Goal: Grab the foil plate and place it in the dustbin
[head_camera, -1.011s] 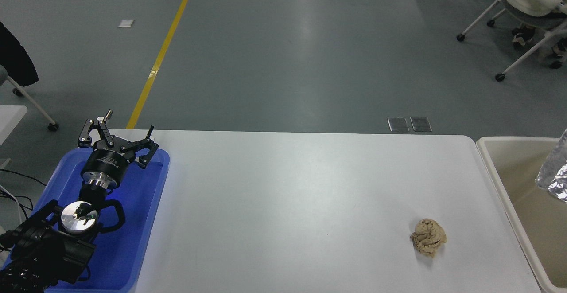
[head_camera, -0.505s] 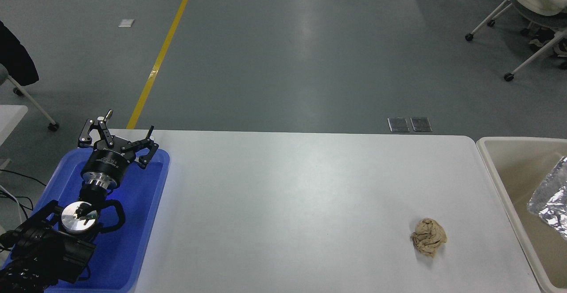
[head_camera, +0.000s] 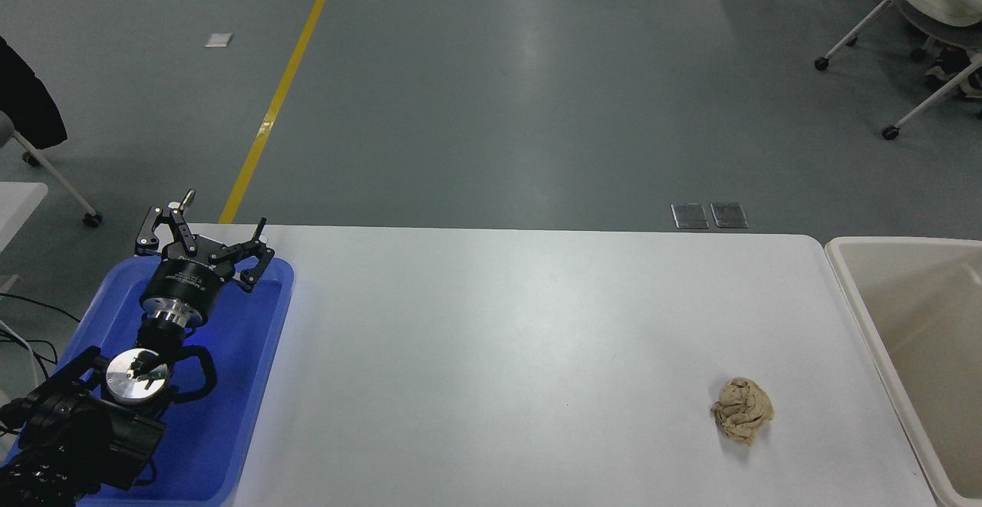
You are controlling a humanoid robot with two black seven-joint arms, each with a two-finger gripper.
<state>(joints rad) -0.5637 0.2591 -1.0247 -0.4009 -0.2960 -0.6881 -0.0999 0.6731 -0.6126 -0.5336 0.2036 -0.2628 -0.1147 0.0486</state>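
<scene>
The cream-beige dustbin (head_camera: 867, 315) stands at the table's right end, cut off by the picture's right edge. The part of its inside that shows is bare. The foil plate is out of view. My left gripper (head_camera: 203, 235) is parked at the lower left over the blue tray, its fingers spread open and holding nothing. My right arm and gripper are out of view.
A blue plastic tray (head_camera: 230, 384) lies at the table's left end under the left arm. A small crumpled tan paper ball (head_camera: 741, 410) lies on the white table (head_camera: 499, 338) near the dustbin. Wheeled chairs (head_camera: 921, 16) stand on the floor at the far right.
The foil plate, seen inside the dustbin at the right edge in the earlier frames, moved down and right and has left the picture. The chairs at the top right shifted a little right. The left arm has not moved.
</scene>
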